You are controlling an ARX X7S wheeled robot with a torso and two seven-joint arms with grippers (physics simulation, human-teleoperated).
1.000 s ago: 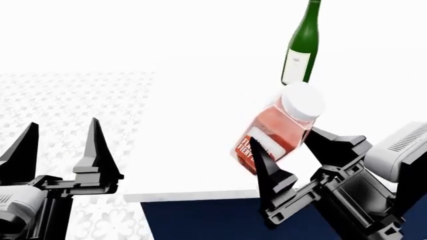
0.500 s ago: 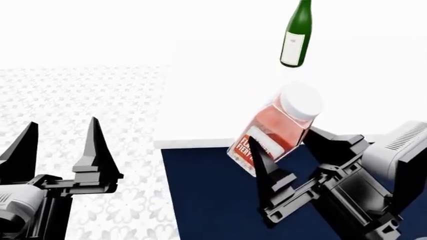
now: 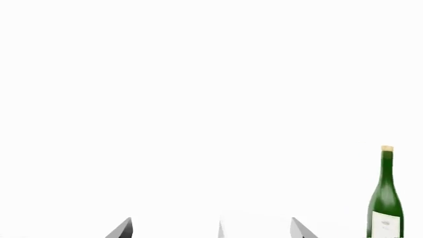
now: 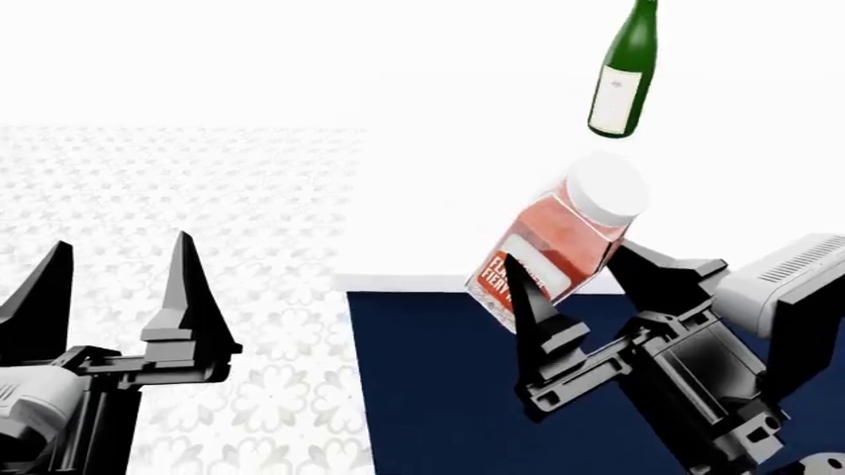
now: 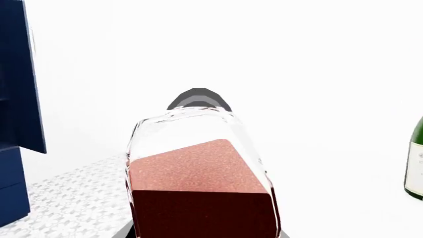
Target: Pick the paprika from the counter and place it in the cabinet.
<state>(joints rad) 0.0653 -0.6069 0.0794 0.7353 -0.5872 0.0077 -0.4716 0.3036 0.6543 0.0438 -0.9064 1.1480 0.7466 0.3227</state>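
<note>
The paprika (image 4: 561,242), a clear squarish bottle of red-orange powder with a white cap and a red label, hangs tilted in my right gripper (image 4: 581,287), lifted above the white counter (image 4: 502,198) near its front edge. The right gripper is shut on it. In the right wrist view the paprika (image 5: 198,178) fills the middle, its powder slanted. The dark navy cabinet (image 5: 17,99) shows at that view's edge. My left gripper (image 4: 119,287) is open and empty over the patterned floor, left of the counter. Its fingertips (image 3: 122,229) show in the left wrist view.
A tall green wine bottle (image 4: 624,74) stands on the counter behind the paprika; it also shows in the left wrist view (image 3: 385,198) and the right wrist view (image 5: 415,158). The counter's navy base (image 4: 436,386) lies below my right gripper. Patterned floor (image 4: 198,198) spreads left.
The view has pulled back from the counter and shifted: its front edge has receded and more navy base shows. The paprika stays gripped in my right gripper. The left gripper has not moved.
</note>
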